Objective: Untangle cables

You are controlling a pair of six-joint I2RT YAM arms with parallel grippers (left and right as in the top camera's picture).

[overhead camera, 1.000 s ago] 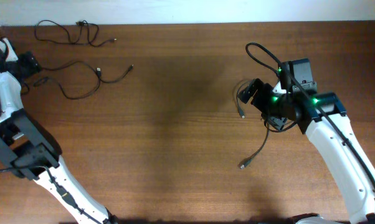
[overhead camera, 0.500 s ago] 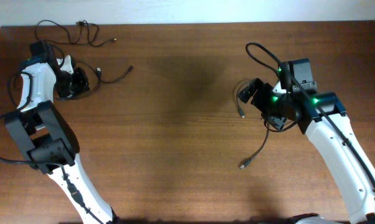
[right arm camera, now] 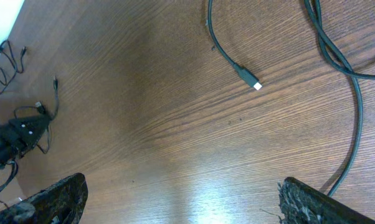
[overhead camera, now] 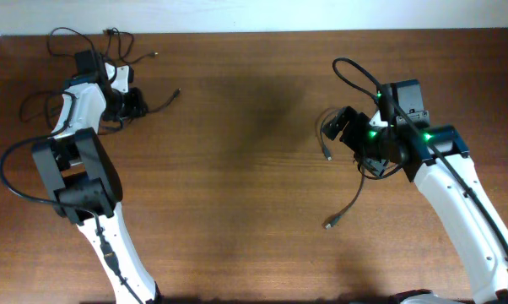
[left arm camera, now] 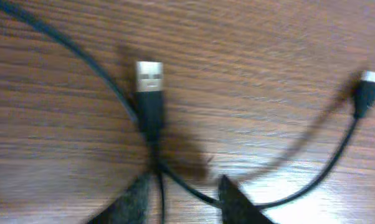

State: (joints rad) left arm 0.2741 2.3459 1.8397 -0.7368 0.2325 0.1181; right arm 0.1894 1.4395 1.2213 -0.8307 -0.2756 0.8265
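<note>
Three thin black cables lie on the wooden table. One cable (overhead camera: 144, 59) lies at the far left corner. A second cable (overhead camera: 165, 103) lies just below it, and my left gripper (overhead camera: 136, 103) is over it. In the left wrist view, the left gripper (left arm camera: 184, 190) is open. A strand leading from a USB plug (left arm camera: 150, 78) runs between its fingers. Another small plug (left arm camera: 368, 81) lies to the right. The third cable (overhead camera: 355, 196) lies at the right, beside my right gripper (overhead camera: 334, 127). The right gripper (right arm camera: 184, 199) is wide open and empty, and that cable's plug (right arm camera: 255, 84) lies ahead of it.
Thick black arm cables loop beside the left arm's base (overhead camera: 9, 169) and behind the right arm (overhead camera: 355, 76). The table's far edge meets a white wall (overhead camera: 254, 13). Bare wood (overhead camera: 245, 169) lies between the arms.
My left arm has swung from the table's left edge right and down onto the cables at the far left. The right arm and its cable have not moved.
</note>
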